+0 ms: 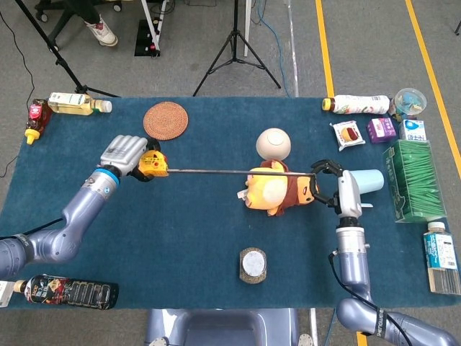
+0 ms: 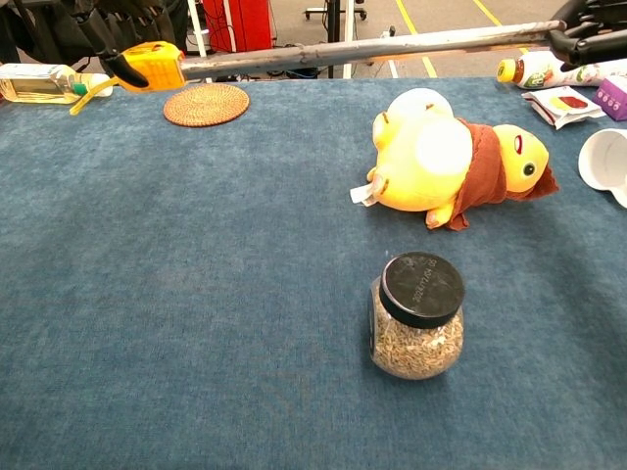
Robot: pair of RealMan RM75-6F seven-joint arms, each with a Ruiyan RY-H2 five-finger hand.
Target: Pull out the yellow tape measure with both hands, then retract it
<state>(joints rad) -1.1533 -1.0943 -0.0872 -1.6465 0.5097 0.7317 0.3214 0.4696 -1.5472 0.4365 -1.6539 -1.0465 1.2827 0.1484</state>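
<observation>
The yellow tape measure (image 1: 153, 163) hangs above the table's left side, held in my left hand (image 1: 124, 154). Its blade (image 1: 238, 171) runs out straight to the right, over the plush toy, and my right hand (image 1: 333, 187) pinches the far end. In the chest view the yellow case (image 2: 149, 67) sits at the top left under the dark fingers of my left hand (image 2: 98, 24). The blade (image 2: 372, 49) crosses the top of that view to my right hand (image 2: 588, 34) at the top right corner.
A yellow plush toy (image 1: 277, 191) with a brown cape lies under the blade, a beige ball (image 1: 274, 143) behind it. A jar (image 1: 253, 264) of grain stands nearer me. A woven coaster (image 1: 166, 120) lies at the back left. Bottles and boxes line both table ends.
</observation>
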